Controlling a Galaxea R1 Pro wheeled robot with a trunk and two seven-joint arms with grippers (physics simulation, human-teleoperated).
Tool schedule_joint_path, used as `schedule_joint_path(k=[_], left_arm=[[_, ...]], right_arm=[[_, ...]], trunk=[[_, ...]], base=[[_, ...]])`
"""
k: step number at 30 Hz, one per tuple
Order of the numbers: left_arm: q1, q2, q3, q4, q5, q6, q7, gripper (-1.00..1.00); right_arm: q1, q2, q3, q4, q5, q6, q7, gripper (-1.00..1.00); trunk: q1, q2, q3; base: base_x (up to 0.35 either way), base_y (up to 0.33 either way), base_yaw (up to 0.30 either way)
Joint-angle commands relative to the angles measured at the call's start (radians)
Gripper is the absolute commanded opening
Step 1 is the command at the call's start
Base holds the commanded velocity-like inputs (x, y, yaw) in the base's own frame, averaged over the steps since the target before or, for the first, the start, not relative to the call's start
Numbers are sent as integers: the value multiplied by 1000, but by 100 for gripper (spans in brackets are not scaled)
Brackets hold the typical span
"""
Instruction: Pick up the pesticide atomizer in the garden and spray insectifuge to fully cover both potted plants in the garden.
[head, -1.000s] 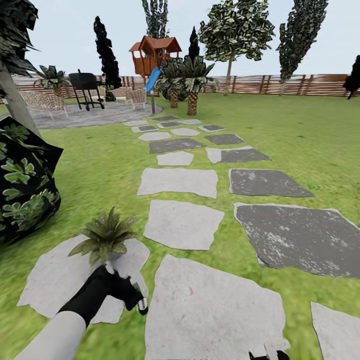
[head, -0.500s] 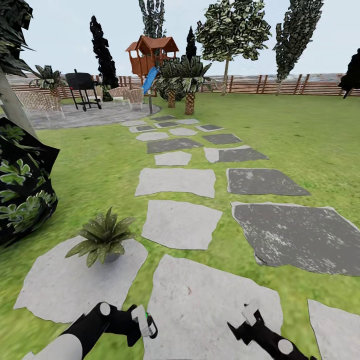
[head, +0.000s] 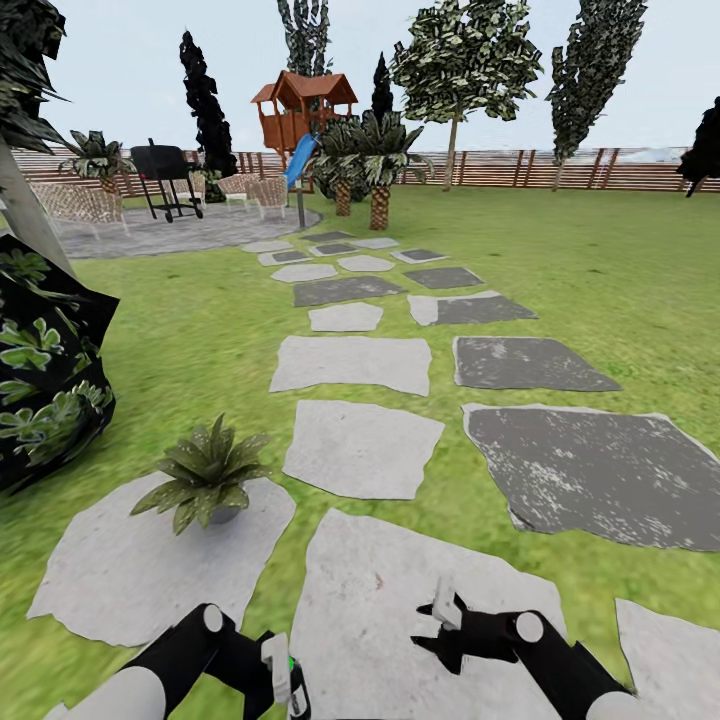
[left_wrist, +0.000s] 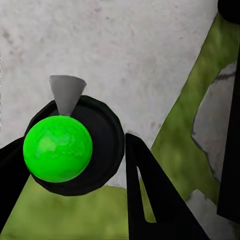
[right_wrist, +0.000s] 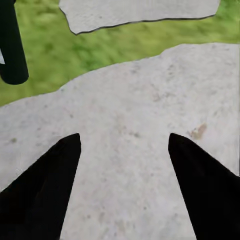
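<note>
**Garden inspection: sprayer in left end effector, one potted plant in view**

Where the head view looks down the garden, the lawn (head: 620, 270) takes up most of the ground, closed at the far side by a brown slat fence (head: 560, 168). A path of pale and dark stone slabs (head: 360, 447) runs from the robot toward a paved patio (head: 170, 232), where a black grill (head: 165, 175) stands. Behind the patio are a red-roofed playhouse (head: 305, 105) with a blue slide, and two palms (head: 378, 160) beside it. A dark leafy bush (head: 45, 370) sits at the left edge of the view.

One potted plant (head: 208, 472) stands upright on the pale slab at the lower left, close ahead of the left arm and apart from it.

The left end effector (head: 280, 680) is low in the head view, over the gap between that slab and the next. It is closed on the sprayer (left_wrist: 70, 145): in the left wrist view, the black round body with a bright green cap sits between the two dark fingers (left_wrist: 150, 195), a grey nozzle pointing toward the stone below.

The right end effector (head: 440, 625) hovers over the large pale slab. Its fingers stand wide apart, nothing between them; the right wrist view shows bare stone in the gap.
</note>
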Motion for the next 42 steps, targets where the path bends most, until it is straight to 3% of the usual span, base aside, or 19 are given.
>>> schedule_joint_path(k=[1,3,6,13,23,32,38,42], left_arm=[[0,0,-3,-2,-6,-10,0,-100],[0,-3,-2,-2,-25,-6,0,-100],[0,-5,4,-4,-72,18,4,-100],[-4,-40,2,-12,-91,26,8,-100],[-13,-88,2,-19,-98,24,11,-100],[-37,-89,2,-58,-103,22,9,-100],[-37,-91,-1,-89,-127,20,2,-100],[-37,-89,-24,-89,-128,18,-3,-100]], right_arm=[[0,5,2,-2,8,-5,-2,-100],[0,36,4,-5,11,-5,7,-100],[0,82,4,-15,18,-5,118,-100],[0,134,5,-49,19,-4,151,-100],[0,146,7,-50,19,-4,153,-100],[0,177,11,-54,22,-3,158,-100],[0,179,12,-54,22,-2,159,-100],[0,176,10,-53,22,-2,159,-100]], trunk=[[0,0,-1],[0,0,-1],[0,0,-1],[0,0,-1],[0,0,-1],[0,0,-1],[0,0,-1],[0,0,-1]], base=[[0,0,0],[0,0,0],[0,0,0],[0,0,0],[0,0,0],[0,0,0],[0,0,0],[0,0,0]])
